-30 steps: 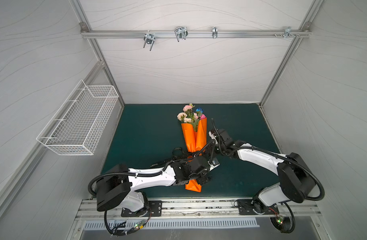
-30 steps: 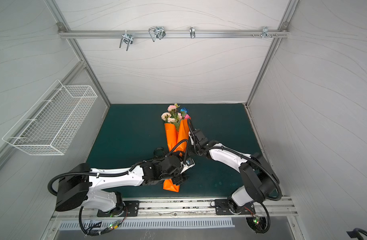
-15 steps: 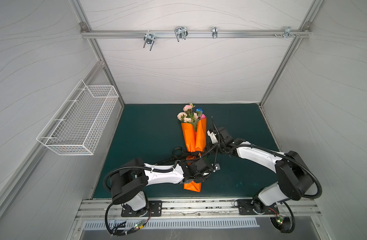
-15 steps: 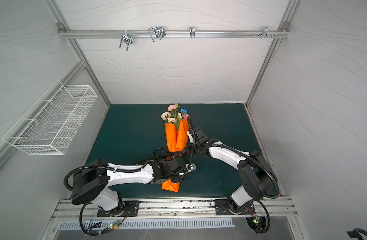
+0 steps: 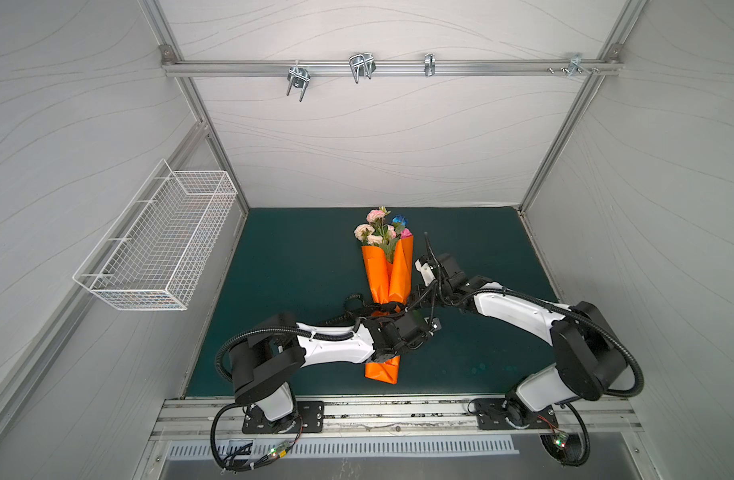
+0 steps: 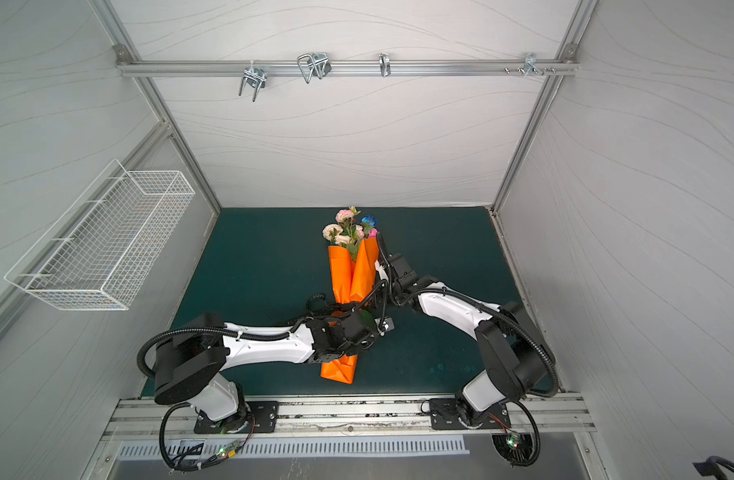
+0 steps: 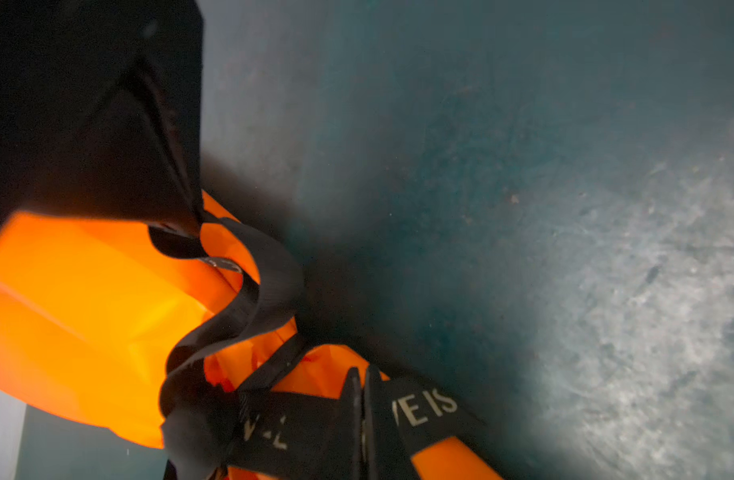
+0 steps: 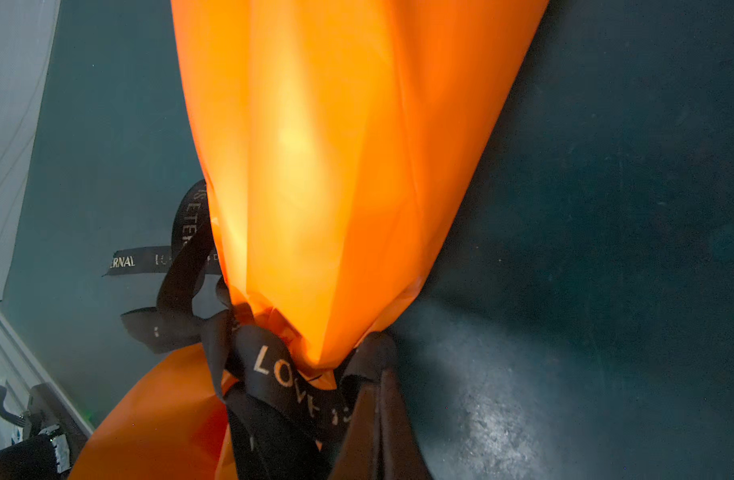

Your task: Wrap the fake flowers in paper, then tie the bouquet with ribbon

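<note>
Nearest the front edge, the lower end of the orange paper (image 5: pixel 383 370) lies on the dark green worktop (image 5: pixel 307 257), partly under the left arm. Just beyond, the left hand (image 7: pixel 362 376) is pinched closed on a black ribbon (image 8: pixel 290 382) with pale lettering, which circles the narrow waist of the paper. The right hand (image 8: pixel 378 386) is also closed tight on the ribbon, on the other side of that waist. Farther back, the paper widens and the bouquet of fake flowers (image 5: pixel 380 228) pokes out of it, with pink, cream and blue blooms pointing at the rear wall. A wire basket (image 5: pixel 161 245) hangs on the left wall, and a rail (image 5: pixel 481 68) with hooks crosses the back.
</note>
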Available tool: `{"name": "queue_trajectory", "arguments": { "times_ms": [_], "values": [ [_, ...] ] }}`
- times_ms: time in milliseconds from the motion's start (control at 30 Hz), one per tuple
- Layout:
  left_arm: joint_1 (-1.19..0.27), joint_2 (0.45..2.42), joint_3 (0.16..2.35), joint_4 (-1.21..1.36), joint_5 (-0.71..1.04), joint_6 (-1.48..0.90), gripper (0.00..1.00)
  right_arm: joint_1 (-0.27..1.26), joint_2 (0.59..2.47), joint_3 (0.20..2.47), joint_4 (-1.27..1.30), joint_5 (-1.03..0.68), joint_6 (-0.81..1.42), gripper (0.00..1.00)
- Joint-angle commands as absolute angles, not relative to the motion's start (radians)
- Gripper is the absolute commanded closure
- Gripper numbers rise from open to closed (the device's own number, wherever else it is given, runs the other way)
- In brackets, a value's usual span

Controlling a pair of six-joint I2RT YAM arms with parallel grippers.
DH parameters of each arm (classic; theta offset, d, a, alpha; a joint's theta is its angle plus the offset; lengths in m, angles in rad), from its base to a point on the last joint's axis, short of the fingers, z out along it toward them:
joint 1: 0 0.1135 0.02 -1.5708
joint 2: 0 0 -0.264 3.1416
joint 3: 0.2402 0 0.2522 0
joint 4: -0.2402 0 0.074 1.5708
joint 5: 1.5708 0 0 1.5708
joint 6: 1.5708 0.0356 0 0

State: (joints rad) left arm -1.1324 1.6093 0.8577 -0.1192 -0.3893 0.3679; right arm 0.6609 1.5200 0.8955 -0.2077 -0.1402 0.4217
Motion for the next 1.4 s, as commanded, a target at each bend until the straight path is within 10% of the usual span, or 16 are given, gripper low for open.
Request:
{"name": "queue_trajectory", "arguments": {
  "times_ms": [0,767,1367],
  "values": [
    [-1.133,1.526,0.869,-0.089,-0.359,0.321,1.00,0.654,1.495,0.898,-0.195,-0.148,0.425,1.00],
    [-1.061,1.252,0.623,0.075,0.158,-0.101,1.00,0.651,1.464,0.866,-0.181,-0.122,0.447,1.00],
    [-1.043,1.296,0.602,0.025,0.193,-0.117,1.00,0.674,1.210,0.833,-0.525,-0.068,0.452,0.54]
  ]
}}
